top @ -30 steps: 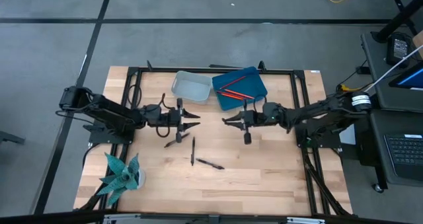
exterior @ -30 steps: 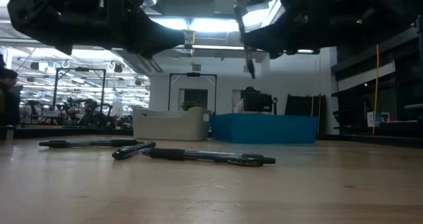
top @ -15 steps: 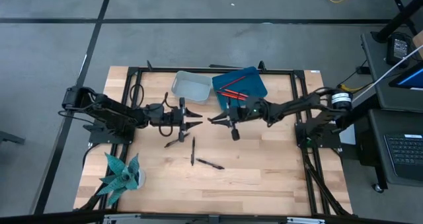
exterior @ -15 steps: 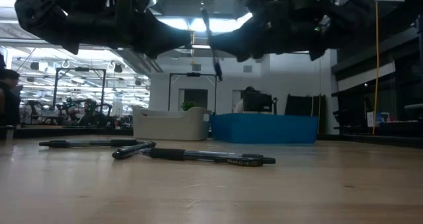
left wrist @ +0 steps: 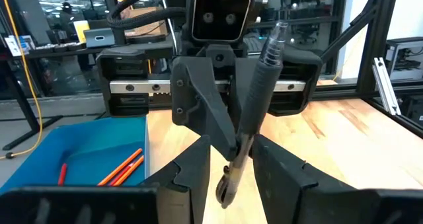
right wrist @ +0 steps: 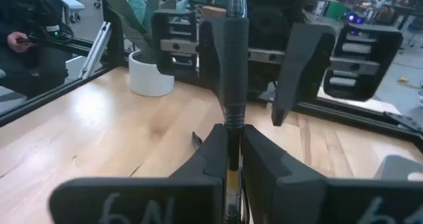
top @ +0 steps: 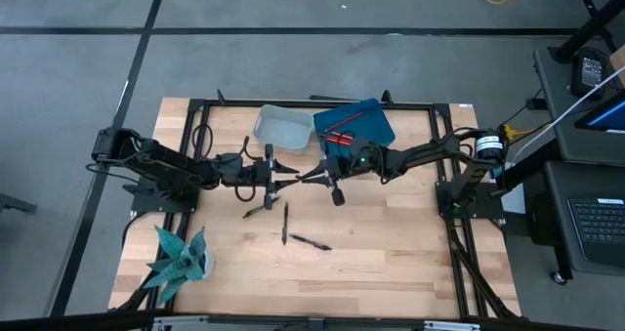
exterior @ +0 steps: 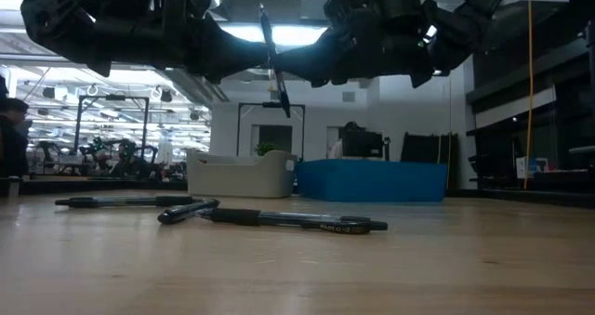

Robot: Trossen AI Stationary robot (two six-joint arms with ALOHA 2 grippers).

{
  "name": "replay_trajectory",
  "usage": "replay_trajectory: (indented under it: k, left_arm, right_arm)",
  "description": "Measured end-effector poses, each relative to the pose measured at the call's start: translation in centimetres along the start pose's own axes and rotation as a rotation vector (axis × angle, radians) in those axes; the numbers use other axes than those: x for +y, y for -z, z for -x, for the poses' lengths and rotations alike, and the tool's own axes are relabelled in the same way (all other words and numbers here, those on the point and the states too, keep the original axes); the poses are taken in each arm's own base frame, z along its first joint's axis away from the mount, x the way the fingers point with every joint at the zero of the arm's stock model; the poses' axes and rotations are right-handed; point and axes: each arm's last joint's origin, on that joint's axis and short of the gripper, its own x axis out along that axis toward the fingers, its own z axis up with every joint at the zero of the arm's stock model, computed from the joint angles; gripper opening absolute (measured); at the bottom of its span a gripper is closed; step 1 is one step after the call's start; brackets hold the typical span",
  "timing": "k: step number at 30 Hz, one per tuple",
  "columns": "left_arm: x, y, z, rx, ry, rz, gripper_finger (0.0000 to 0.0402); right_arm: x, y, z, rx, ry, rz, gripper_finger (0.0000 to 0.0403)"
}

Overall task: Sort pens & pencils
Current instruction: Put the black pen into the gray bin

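My right gripper [top: 314, 176] is shut on one black pen [exterior: 272, 64], raised above the table's middle. My left gripper [top: 290, 175] faces it, open. Its fingers [left wrist: 192, 178] stand on either side of the pen's lower end [left wrist: 227, 187] with a gap showing. Three more black pens [top: 284, 222] lie flat on the wood toward the near side. Red-orange pencils [top: 342, 131] lie in the blue tray [top: 376, 126] at the far edge. My right gripper pinches the pen between its two fingers [right wrist: 213, 151] on the thin barrel [right wrist: 231, 135], just below the thick grip section [right wrist: 232, 59]. The fingers come level from the table's right and lie across the pen. It is lifted clear and stands nearly upright, slightly tilted.
A grey bin [top: 283, 126] sits left of the blue tray at the far edge. A teal plant in a white pot [top: 181, 258] stands at the near left corner. A black frame [top: 444, 175] rims the wooden table.
My right gripper has moved toward the table's left, carrying the pen up to my left gripper. The pen now stands between the left gripper's open fingers. The pens on the table have stayed in place.
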Motion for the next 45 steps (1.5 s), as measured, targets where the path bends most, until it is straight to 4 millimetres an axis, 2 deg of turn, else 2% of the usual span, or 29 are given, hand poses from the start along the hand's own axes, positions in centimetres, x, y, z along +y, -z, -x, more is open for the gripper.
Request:
replay_trajectory:
  k: [18, 29, 38, 42, 45]
  left_arm:
    - [-0.1, -0.2, 0.0, -0.015, 0.004, 0.002, 0.0108]
    - [-0.1, -1.3, -0.7, -0.051, 0.044, -0.005, 0.0108]
    - [-0.2, -1.2, -0.8, -0.047, 0.044, -0.007, 0.0107]
    - [-0.1, -1.2, -0.8, -0.050, 0.042, -0.026, 0.0089]
    - [-0.1, -1.2, -0.8, -0.051, 0.042, -0.033, 0.0055]
  right_arm:
    - [0.0, -0.3, -0.1, -0.024, -0.016, 0.013, 0.0029]
    - [-0.2, -0.6, -0.3, -0.016, -0.022, 0.007, 0.0029]
    - [-0.1, -0.6, -0.3, -0.018, -0.022, 0.007, 0.0029]
    - [-0.2, -0.6, -0.3, -0.018, -0.022, 0.007, 0.0029]
    - [-0.2, -0.6, -0.3, -0.018, -0.021, 0.007, 0.0029]
